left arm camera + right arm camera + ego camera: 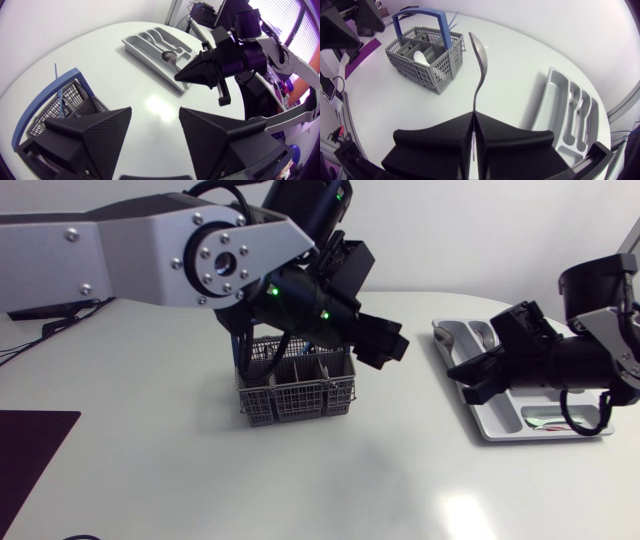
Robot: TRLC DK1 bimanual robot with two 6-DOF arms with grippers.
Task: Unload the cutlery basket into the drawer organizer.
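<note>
The grey wire cutlery basket (295, 387) with a blue handle (422, 20) stands mid-table; something white lies in one compartment (420, 56). My left gripper (392, 345) hangs above and to the right of the basket, open and empty (155, 120). The grey drawer organizer (490, 425) lies at the right with cutlery in its slots (575, 107). My right gripper (463, 375) sits over the organizer's near left edge, shut on the handle of a metal spoon (479, 52) whose bowl points ahead toward the basket. The two grippers face each other across a gap (186, 76).
A dark purple mat (30, 452) lies at the table's front left corner. Cables (30, 332) trail at the far left under my left arm. Bare white tabletop (330, 480) spreads in front of the basket and organizer.
</note>
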